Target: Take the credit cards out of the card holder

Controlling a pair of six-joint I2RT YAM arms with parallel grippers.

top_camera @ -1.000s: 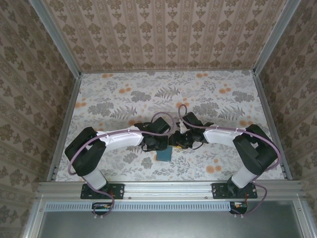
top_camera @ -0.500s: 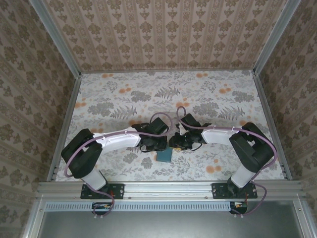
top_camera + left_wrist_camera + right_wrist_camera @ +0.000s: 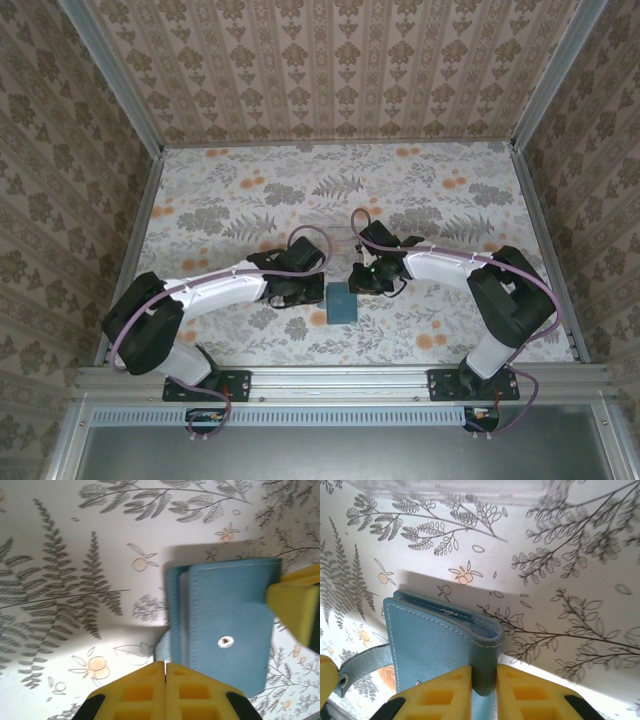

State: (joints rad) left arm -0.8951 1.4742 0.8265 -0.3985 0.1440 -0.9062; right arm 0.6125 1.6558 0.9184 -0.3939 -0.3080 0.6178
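Right gripper [image 3: 484, 674] clamps the teal card holder [image 3: 432, 637] by its fold; left gripper [image 3: 165, 666], closed, is empty beside its tab [image 3: 365, 666].

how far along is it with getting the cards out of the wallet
Done: nothing yet; the card holder is folded over, no card out. In hand: the right gripper pinches its fold, the left gripper looks shut on nothing. Left: open it, pull out every card.
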